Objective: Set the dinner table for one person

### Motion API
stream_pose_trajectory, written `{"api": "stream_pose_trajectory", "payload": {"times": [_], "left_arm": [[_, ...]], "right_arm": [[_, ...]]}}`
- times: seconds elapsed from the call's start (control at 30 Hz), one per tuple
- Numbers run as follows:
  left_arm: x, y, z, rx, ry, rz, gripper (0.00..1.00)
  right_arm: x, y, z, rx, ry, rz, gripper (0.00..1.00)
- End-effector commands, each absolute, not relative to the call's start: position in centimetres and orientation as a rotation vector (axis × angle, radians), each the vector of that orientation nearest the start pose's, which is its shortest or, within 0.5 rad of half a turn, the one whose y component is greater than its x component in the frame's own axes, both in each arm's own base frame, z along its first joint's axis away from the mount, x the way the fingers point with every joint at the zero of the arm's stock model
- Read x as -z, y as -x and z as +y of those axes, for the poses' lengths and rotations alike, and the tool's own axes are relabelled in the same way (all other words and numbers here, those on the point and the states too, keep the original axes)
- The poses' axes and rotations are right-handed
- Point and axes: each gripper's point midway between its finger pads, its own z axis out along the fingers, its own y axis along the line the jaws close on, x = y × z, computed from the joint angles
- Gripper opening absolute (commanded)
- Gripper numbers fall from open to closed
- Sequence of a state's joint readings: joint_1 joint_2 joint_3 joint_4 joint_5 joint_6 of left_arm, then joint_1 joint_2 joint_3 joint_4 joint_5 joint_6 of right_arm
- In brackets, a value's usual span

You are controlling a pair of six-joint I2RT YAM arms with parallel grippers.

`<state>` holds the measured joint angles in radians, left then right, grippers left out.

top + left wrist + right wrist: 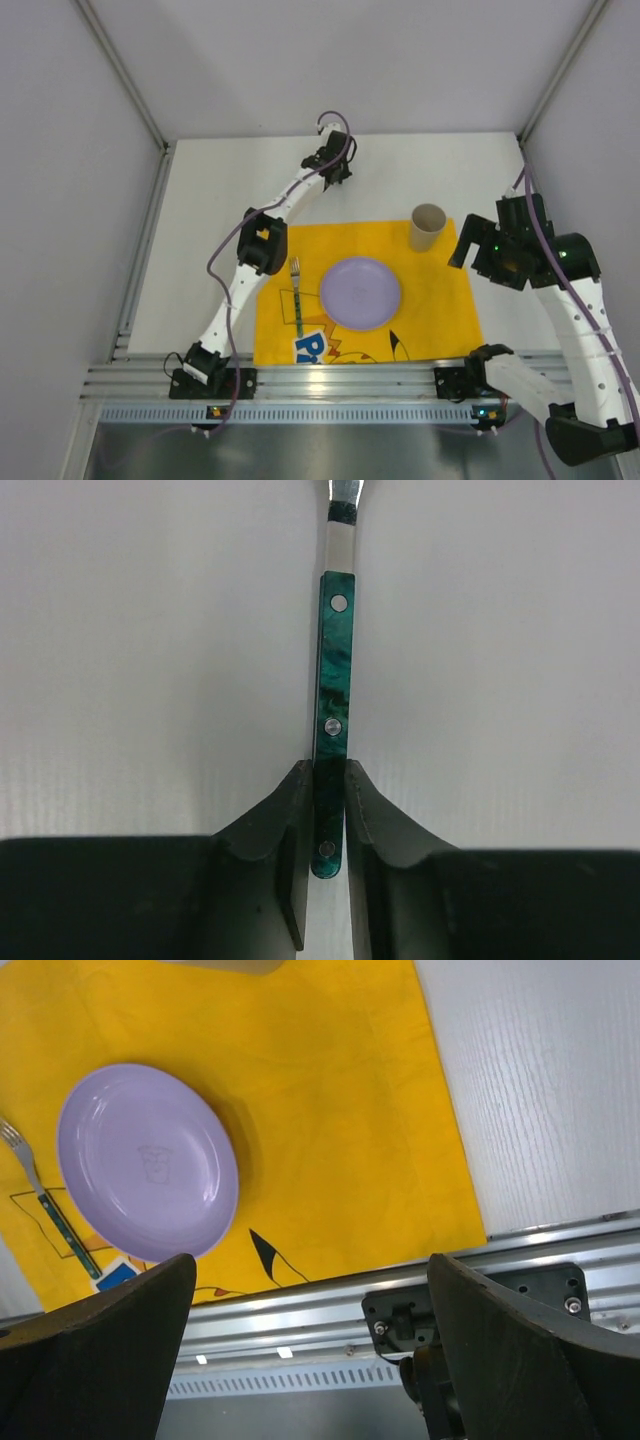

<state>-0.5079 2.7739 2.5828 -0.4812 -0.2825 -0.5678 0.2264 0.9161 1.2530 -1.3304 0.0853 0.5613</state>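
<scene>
2 robot arms stand on the aluminium rail [340,378] at the near edge of the dinner table [200,250], a matte-white top that runs under everything in view. Just beyond the rail lies a yellow cartoon-print mat [440,300], carrying a fork [297,295] left of a lilac plate [360,292], the 2 close but apart. Off the mat's right side the right gripper [310,1265] hangs with jaws spread wide and nothing between them. A tan cup [427,228] stands upright at the mat's far right corner. Farthest back, over bare table, the left gripper [322,780] pinches the butt end of a green-handled utensil [333,680]; its working end is cut off by the wrist view, so knife or spoon cannot be told. The table looks rigid and fixed, a surface to place onto, not to grasp, and its smooth top may let thin cutlery skate. The utensil looks light, stiff and slick; held at the very end it may swing, so a grip nearer mid-handle seems safer
</scene>
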Motion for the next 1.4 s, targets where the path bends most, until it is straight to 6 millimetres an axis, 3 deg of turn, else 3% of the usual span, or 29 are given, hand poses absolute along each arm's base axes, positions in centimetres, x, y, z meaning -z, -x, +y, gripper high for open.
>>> {"api": "stream_pose_trajectory", "payload": {"times": [0.0, 0.1, 0.17, 0.3, 0.5, 0.53, 0.63, 0.77, 0.8, 0.83, 0.87, 0.93, 0.97, 1.03, 1.07, 1.13, 1.17, 1.2, 1.23, 1.27, 1.3, 1.33, 1.37], "left_arm": [[1.4, -58.6, -27.4, -0.041, 0.024, 2.387, 0.20], [1.8, -57.2, -26.5, -0.214, -0.162, 2.404, 0.17], [2.5, -56.2, -25.5, -0.270, -0.191, 2.433, 0.18], [3.0, -55.7, -24.5, -0.250, -0.206, 2.488, 0.22], [3.9, -53.1, -23.3, -0.258, -0.234, 2.601, 0.31], [4.0, -52.7, -23.3, -0.254, -0.241, 2.616, 0.28], [4.6, -51.6, -23.0, -0.254, -0.250, 2.658, 0.00], [4.7, -51.1, -23.7, -0.041, -0.167, 2.735, 0.00], [3.4, -51.8, -23.6, 0.030, -0.098, 2.716, 0.00], [3.8, -51.1, -23.4, 0.061, -0.076, 2.739, 0.00], [1.4, -51.5, -24.0, 0.141, -0.052, 2.705, 0.00], [-0.7, -51.9, -24.0, 0.183, -0.040, 2.658, 0.00], [-3.9, -52.3, -24.5, 0.230, -0.050, 2.602, 0.00], [-7.2, -52.4, -25.5, 0.315, -0.070, 2.545, 0.00], [-10.4, -52.3, -26.0, 0.376, -0.075, 2.498, 0.00], [-13.5, -51.4, -27.3, 0.499, -0.101, 2.466, 0.00], [-16.2, -50.6, -27.9, 0.566, -0.097, 2.433, 0.00], [-17.5, -49.8, -28.5, 0.622, -0.112, 2.418, 0.00], [-17.6, -48.0, -29.4, 0.716, -0.146, 2.441, 0.00], [-21.4, -47.0, -30.2, 0.797, -0.154, 2.357, 0.00], [-22.6, -46.2, -30.7, 0.848, -0.162, 2.324, 0.00], [-21.6, -44.0, -31.2, 0.928, -0.174, 2.361, 0.00], [-25.7, -43.0, -31.6, 1.013, -0.152, 2.254, 0.00]], "right_arm": [[-24.3, -18.4, 5.0, -0.215, -0.437, 2.485, 1.00], [-23.7, -19.4, 5.8, -0.245, -0.405, 2.504, 1.00], [-23.5, -20.1, 6.4, -0.273, -0.378, 2.512, 1.00], [-23.4, -21.0, 7.2, -0.311, -0.340, 2.523, 1.00], [-23.4, -21.0, 7.1, -0.303, -0.300, 2.522, 1.00], [-23.4, -21.0, 7.0, -0.295, -0.292, 2.521, 1.00], [-23.4, -20.7, 6.8, -0.284, -0.276, 2.513, 1.00], [-23.6, -20.8, 6.8, -0.286, -0.254, 2.505, 1.00], [-23.7, -20.8, 6.9, -0.288, -0.248, 2.501, 1.00], [-23.8, -20.9, 6.9, -0.293, -0.237, 2.493, 1.00], [-24.0, -21.0, 7.0, -0.299, -0.231, 2.485, 1.00], [-24.2, -21.2, 7.2, -0.314, -0.209, 2.478, 1.00], [-24.4, -21.3, 7.4, -0.325, -0.201, 2.469, 1.00], [-24.8, -21.7, 7.8, -0.351, -0.176, 2.450, 1.00], [-25.1, -21.9, 7.9, -0.359, -0.168, 2.439, 1.00], [-25.8, -22.7, 8.6, -0.405, -0.141, 2.415, 1.00], [-26.5, -23.1, 9.1, -0.430, -0.127, 2.395, 1.00], [-26.9, -23.5, 9.5, -0.455, -0.117, 2.382, 1.00], [-27.4, -24.2, 10.4, -0.511, -0.098, 2.365, 1.00], [-28.2, -24.5, 10.9, -0.545, -0.085, 2.341, 1.00], [-28.7, -24.9, 11.4, -0.576, -0.075, 2.327, 1.00], [-29.2, -25.5, 12.3, -0.635, -0.062, 2.308, 1.00], [-29.7, -25.8, 12.8, -0.668, -0.055, 2.294, 1.00]]}}
